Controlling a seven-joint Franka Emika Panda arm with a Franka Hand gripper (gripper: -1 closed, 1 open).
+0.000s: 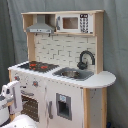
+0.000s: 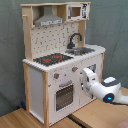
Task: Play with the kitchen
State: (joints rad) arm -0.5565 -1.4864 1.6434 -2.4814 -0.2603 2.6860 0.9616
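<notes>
The kitchen (image 1: 65, 85) (image 2: 50, 85) is a tall white and light-wood toy. It has a black-red stovetop (image 1: 36, 65) (image 2: 52, 59), a black faucet (image 1: 85, 59) (image 2: 75, 39) over a sink (image 1: 74, 74) (image 2: 83, 50), a grey hood (image 1: 40, 26) (image 2: 48, 20) and a windowed oven door (image 1: 30, 107) (image 2: 63, 95). In the second exterior view my gripper (image 2: 85, 75) is at the kitchen's front panel, just to the right of the oven door and below a knob (image 2: 74, 69). In the first exterior view the gripper (image 1: 13, 95) sits at the lower left, in front of the oven.
A toy microwave (image 1: 70, 23) (image 2: 75, 11) sits on the top shelf beside the hood. My white arm (image 2: 109, 90) reaches in from the second exterior view's right. The kitchen stands on a wooden table (image 2: 95, 117). A grey curtain (image 1: 115, 45) hangs behind.
</notes>
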